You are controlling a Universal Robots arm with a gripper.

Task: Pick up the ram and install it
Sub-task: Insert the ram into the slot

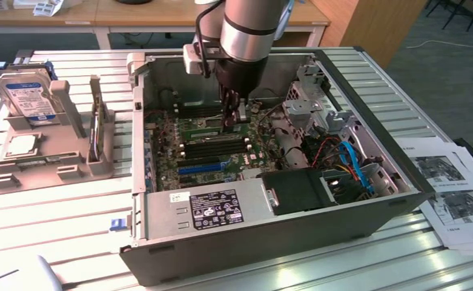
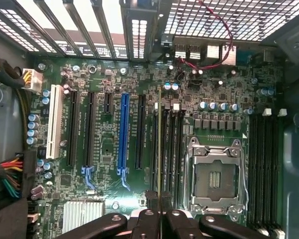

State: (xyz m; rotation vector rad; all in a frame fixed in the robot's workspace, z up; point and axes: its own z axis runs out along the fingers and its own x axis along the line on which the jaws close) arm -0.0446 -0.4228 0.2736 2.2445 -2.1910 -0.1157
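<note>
Inside the open computer case [image 1: 244, 242], the jaws pinch the ram [image 2: 160, 149] edge-on over the black memory slots [image 2: 173, 149].

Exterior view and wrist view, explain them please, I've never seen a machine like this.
This is a robot arm reaching into an open computer case lying on a slatted table. One picture comes from a camera off the arm, the other from a camera on its wrist, looking down at the motherboard. Beside the case, a grey rack holds a hard drive. The fingers are shut on the ram, a thin stick seen edge-on, lined up with the memory slots.
</note>
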